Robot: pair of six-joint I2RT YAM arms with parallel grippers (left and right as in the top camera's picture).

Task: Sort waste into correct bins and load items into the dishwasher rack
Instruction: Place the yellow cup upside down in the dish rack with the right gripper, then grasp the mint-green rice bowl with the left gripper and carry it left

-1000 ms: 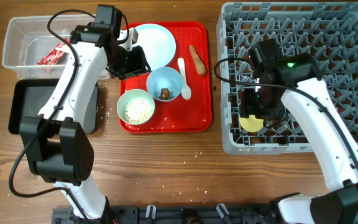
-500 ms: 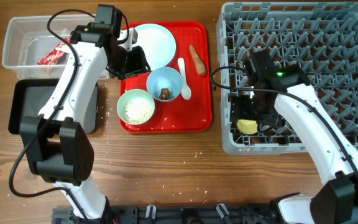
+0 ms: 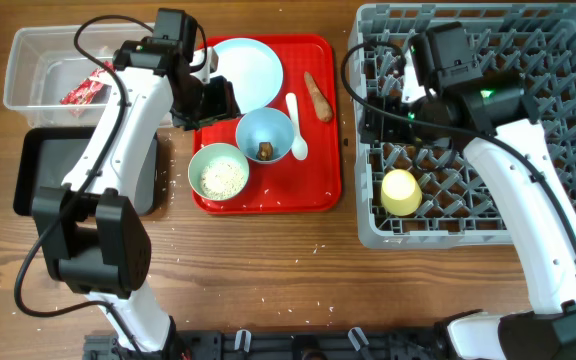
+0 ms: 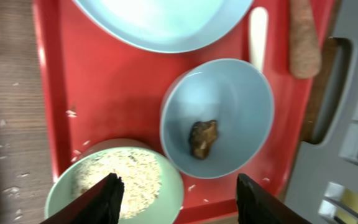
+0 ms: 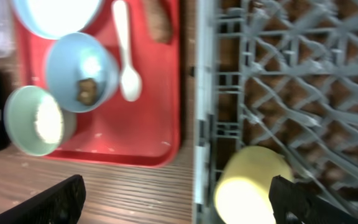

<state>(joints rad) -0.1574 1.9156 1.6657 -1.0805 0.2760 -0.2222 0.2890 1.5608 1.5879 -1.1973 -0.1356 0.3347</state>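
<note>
Yellow small plastic cup (image 3: 400, 192) seated in near-left corner of large grey plastic pegged rack (image 3: 378, 232). Right gripper (image 5: 179, 199) spread wide above it, nothing held.

Flat red tray (image 3: 298, 190) loaded, near to far:
- pale green bowl (image 3: 204, 158) with white rice grains (image 3: 223, 177)
- pale blue bowl (image 3: 273, 122) with small brown lump (image 3: 265, 151)
- white spoon (image 3: 295, 125)
- brown carrot-like stick (image 3: 318, 96)
- pale blue round plate (image 3: 253, 68)

Left gripper (image 4: 184, 196) parted, empty, above bowls.

Red-and-white wrapper (image 3: 85, 90) seen in clear tub (image 3: 28, 70), beyond black tray (image 3: 38, 175).
</note>
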